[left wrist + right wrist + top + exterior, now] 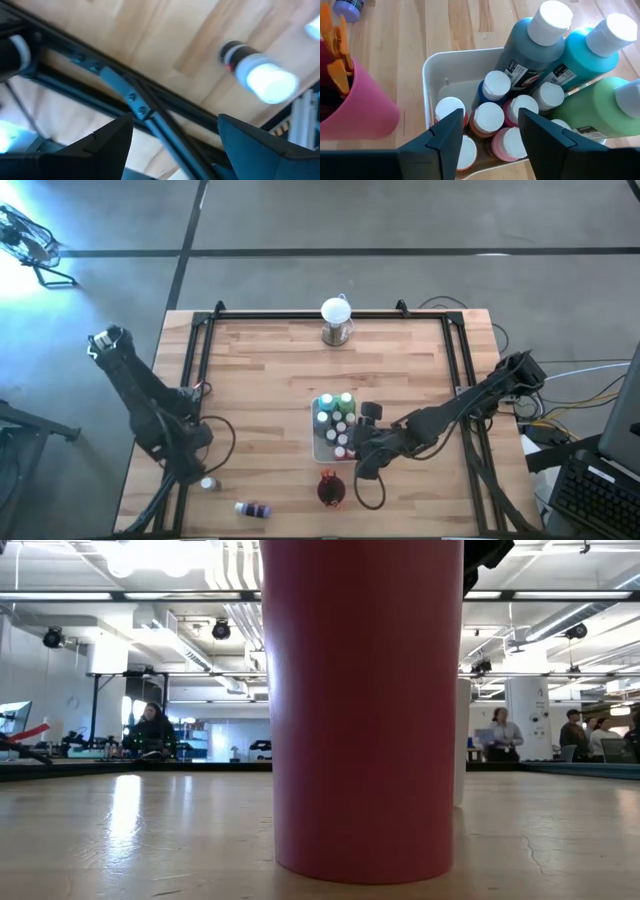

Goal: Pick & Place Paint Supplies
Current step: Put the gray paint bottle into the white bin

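Note:
The white tray (320, 442) holds large teal, dark teal and green bottles (580, 55) and several small white-capped paint bottles (487, 117). My right gripper (487, 135) (352, 450) hovers open over the small bottles at the tray's near end, one finger on either side of a cap without touching it. My left gripper (175, 135) (192, 468) stands open, pointing down, by the table's left near edge. A dark, white-capped bottle (260, 75) (208, 482) stands upright just beyond its fingers. A purple bottle (255, 509) lies near the front edge.
The dark red cup (330, 490) (365, 710) with orange-tipped brushes (337, 45) stands just near of the tray. A white globe on a metal base (337, 320) sits at the far edge. Black frame rails (130, 95) run along the table's sides.

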`<state>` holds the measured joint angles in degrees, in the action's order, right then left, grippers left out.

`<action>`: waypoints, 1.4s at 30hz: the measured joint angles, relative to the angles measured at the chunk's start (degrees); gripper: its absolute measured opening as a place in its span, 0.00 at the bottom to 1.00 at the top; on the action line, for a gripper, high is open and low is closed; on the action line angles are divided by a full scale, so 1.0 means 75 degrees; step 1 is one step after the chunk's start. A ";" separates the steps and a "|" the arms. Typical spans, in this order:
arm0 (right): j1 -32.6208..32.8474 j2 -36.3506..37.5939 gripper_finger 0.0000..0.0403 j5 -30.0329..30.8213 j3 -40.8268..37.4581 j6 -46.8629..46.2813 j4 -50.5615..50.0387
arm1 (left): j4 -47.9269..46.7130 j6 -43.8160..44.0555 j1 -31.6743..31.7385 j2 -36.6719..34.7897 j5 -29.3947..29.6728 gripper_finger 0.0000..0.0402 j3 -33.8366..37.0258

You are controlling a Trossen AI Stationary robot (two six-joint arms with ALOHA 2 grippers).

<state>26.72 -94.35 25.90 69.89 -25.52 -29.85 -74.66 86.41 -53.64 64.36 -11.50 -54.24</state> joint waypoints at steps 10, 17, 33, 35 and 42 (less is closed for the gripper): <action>0.0000 -0.0003 0.43 0.0154 -0.0004 0.0023 -0.0032 | 0.0635 0.1124 -0.0940 0.0003 0.0594 0.73 0.0019; -0.0017 -0.0003 0.48 0.0165 -0.0006 -0.0100 -0.0048 | 0.1490 0.1529 -0.1437 0.0003 0.0808 0.73 0.0084; -0.0118 0.0024 0.48 0.0164 -0.0006 -0.0350 -0.0055 | 0.4549 0.0695 -0.1585 0.0003 0.1248 0.73 0.1820; -0.0122 0.0024 0.47 0.0165 -0.0006 -0.0370 -0.0055 | 0.4751 0.0638 -0.1586 0.0006 0.1250 0.73 0.2006; -0.0207 0.0068 0.50 0.0165 -0.0006 -0.0408 -0.0055 | 0.5120 0.0419 -0.1641 0.0006 0.1631 0.73 0.2437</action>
<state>25.16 -93.84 27.13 69.84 -28.58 -30.26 -36.26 89.55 -65.95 64.40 0.73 -35.96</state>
